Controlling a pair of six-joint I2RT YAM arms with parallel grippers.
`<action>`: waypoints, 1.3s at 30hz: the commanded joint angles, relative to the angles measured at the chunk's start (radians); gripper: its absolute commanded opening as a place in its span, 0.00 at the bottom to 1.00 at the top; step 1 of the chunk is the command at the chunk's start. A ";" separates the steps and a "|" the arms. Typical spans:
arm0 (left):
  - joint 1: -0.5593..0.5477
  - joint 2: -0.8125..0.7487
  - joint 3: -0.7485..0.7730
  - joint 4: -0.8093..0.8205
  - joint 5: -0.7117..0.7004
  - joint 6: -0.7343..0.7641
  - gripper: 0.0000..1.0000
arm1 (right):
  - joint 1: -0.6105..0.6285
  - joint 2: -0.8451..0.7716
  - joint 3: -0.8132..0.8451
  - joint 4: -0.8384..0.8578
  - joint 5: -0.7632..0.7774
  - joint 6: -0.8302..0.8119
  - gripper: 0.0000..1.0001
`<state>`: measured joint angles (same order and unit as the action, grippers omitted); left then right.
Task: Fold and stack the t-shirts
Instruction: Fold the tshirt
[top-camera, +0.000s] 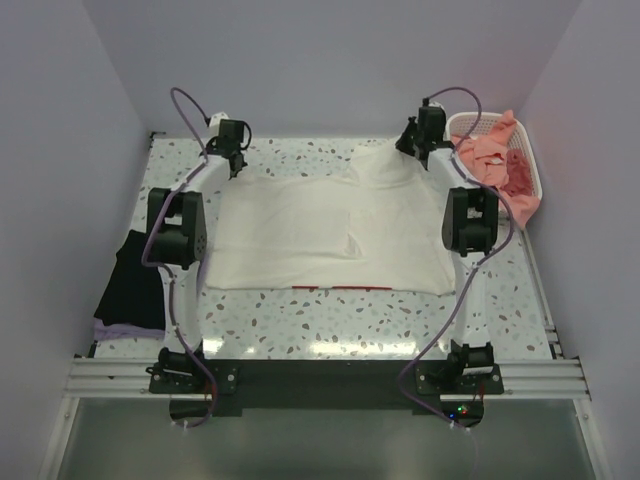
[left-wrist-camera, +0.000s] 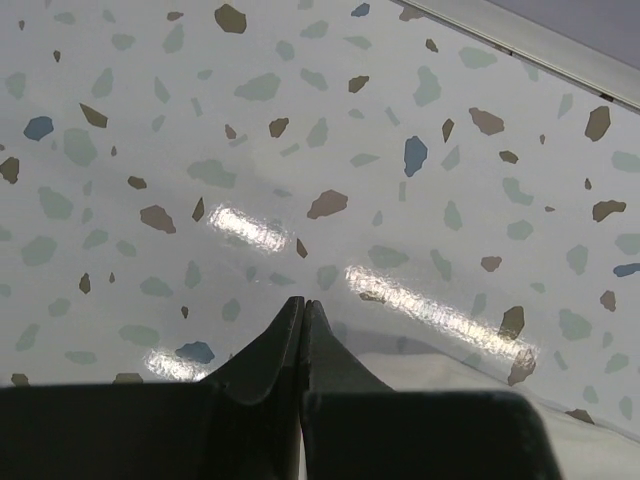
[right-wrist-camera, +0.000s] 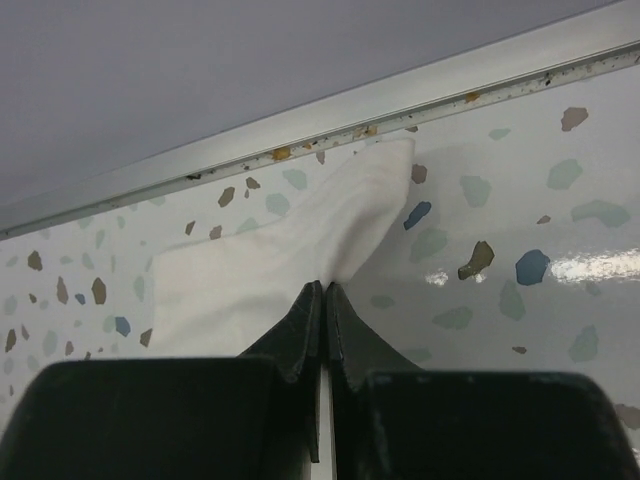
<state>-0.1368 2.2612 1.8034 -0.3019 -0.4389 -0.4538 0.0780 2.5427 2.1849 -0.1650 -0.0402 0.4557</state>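
The large cream-white cloth t-shirt (top-camera: 320, 235) lay spread across the speckled desk (top-camera: 300, 320), long axis left to right, its far right corner pinched by the right fingers (right-wrist-camera: 305, 325), while the left fingers (left-wrist-camera: 285, 340), pressed together, sat beside its far left corner.

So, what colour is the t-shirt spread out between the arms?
Cream-white t-shirt, best seen from the top view.

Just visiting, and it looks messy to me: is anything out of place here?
Salmon-pink t-shirts spill over the white basket rim at the far right, one hanging down its side. The cream-white t-shirt is peaked at its far right corner, pinched by the right gripper.
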 joint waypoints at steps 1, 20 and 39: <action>-0.003 -0.081 -0.007 0.050 -0.035 -0.019 0.00 | -0.001 -0.154 -0.042 0.091 0.034 -0.011 0.00; 0.000 -0.164 -0.055 0.004 -0.043 -0.045 0.00 | -0.014 -0.518 -0.450 0.059 0.074 -0.025 0.00; 0.017 -0.451 -0.415 -0.037 -0.005 -0.172 0.00 | -0.017 -0.933 -0.947 -0.077 0.063 0.109 0.00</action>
<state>-0.1310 1.8999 1.4395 -0.3374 -0.4477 -0.5671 0.0685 1.6901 1.2911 -0.2317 0.0135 0.5190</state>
